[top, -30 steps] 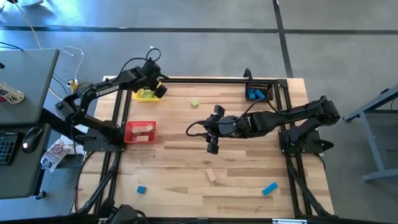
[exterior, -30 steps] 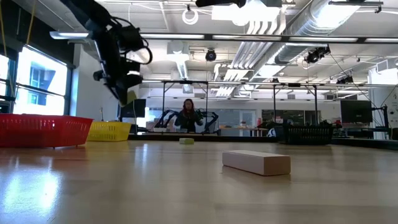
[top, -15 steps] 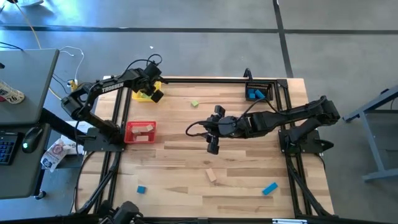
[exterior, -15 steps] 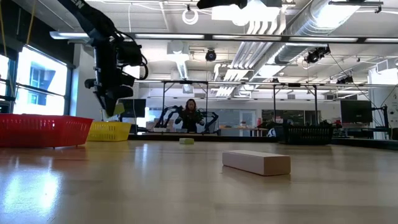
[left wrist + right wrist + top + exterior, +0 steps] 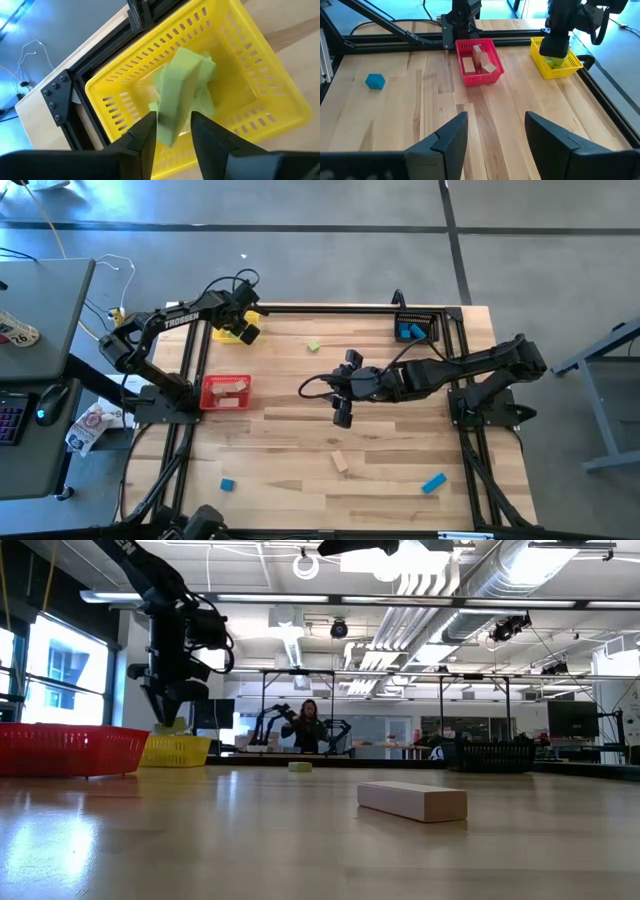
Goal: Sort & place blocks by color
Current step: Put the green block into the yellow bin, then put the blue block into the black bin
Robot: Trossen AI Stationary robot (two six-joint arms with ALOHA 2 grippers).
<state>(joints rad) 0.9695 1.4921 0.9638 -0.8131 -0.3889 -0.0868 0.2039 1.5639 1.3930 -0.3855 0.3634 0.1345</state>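
Green block (image 5: 176,107) sits between the left gripper's (image 5: 172,131) parted fingers above the yellow bin (image 5: 280,90) at the table's ten-o'clock corner; right gripper (image 5: 341,412), spread, hovers mid-table.

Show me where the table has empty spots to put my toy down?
The widest bare wood lies between the red bin and the tan block, stretching toward the blue cube. There is also room between the green block and the black bin. It is crowded at the yellow bin under the left gripper.
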